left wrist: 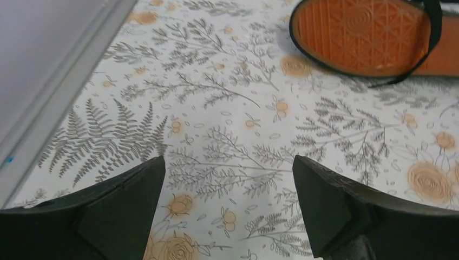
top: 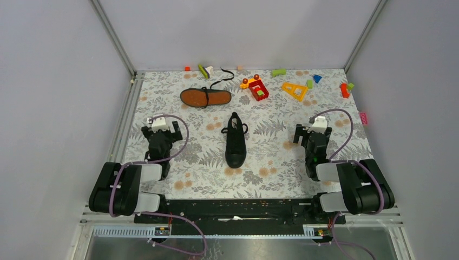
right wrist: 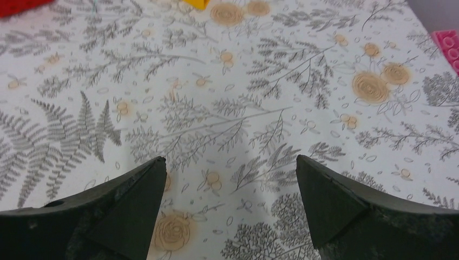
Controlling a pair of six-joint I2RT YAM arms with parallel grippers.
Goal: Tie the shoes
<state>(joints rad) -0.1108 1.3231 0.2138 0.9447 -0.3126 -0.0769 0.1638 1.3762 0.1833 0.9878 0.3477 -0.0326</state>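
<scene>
From the left wrist camera I see my left hand (left wrist: 227, 161) with its two black fingers (left wrist: 124, 211) spread wide, low over the fern-and-flower tabletop (left wrist: 227, 108), a shoe (left wrist: 362, 38) lying sole-up at top right with its black lace (left wrist: 433, 21) across the orange tread, and a grey rail (left wrist: 59, 86) along the left.

Orange-soled shoe (left wrist: 362, 32) and pink block (right wrist: 448, 49), each partly beyond its wrist view's edge

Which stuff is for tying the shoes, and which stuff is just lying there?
For the job:
- upright black shoe
- tipped-over black shoe, orange sole showing, lace trailing loose

Just lying about:
- red block
- yellow triangle
- green piece
- blue piece
- pink block
</scene>
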